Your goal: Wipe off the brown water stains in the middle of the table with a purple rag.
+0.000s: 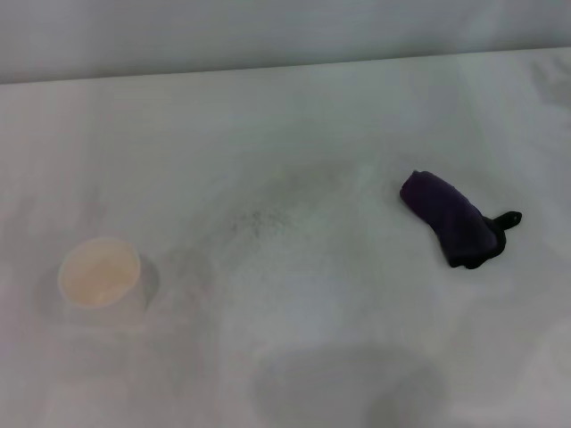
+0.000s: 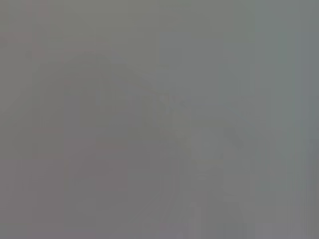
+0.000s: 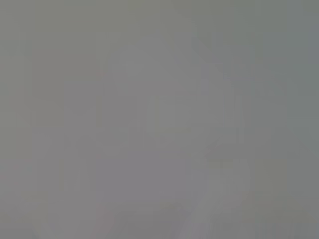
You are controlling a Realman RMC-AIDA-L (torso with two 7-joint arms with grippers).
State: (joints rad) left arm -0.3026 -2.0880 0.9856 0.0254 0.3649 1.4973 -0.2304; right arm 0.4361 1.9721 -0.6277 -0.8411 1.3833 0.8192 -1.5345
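The purple rag [image 1: 451, 218] lies crumpled on the right part of the white table [image 1: 294, 134] in the head view, its black loop tab pointing right. No tan-brown stain shows on the table; only a faint grey speckled smudge [image 1: 259, 221] marks the middle. Neither gripper nor arm is in the head view. Both wrist views show only a plain grey blur, with no object and no fingers.
A white paper cup [image 1: 99, 272] stands at the left of the table, its inside pale tan. The table's far edge [image 1: 285, 67] runs along the top of the head view against a grey wall. Soft shadows fall on the near middle.
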